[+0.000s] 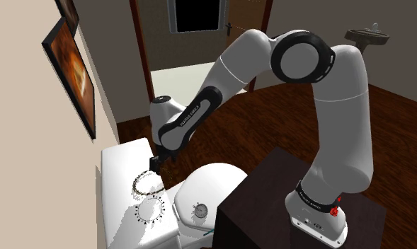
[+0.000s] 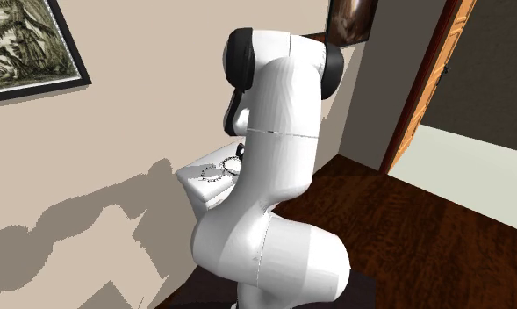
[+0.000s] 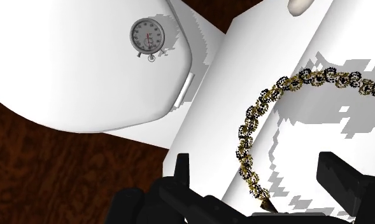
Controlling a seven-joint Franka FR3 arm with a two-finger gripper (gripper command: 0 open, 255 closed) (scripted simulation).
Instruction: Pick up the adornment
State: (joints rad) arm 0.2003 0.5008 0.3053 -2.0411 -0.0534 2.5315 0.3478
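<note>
Wrist view: beaded adornment (image 3: 242,143) (gold-black, looped) by pincer (image 3: 254,164).

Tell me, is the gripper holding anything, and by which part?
The beaded necklace is held. The closed gripper holds the beaded necklace above the white tank lid; the fingers grip its edge.

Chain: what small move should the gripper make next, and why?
Probably lift straight up a little. The closed gripper already holds the beaded chain clear of the white tank lid, so no sideways shift seems needed before lifting.
</note>
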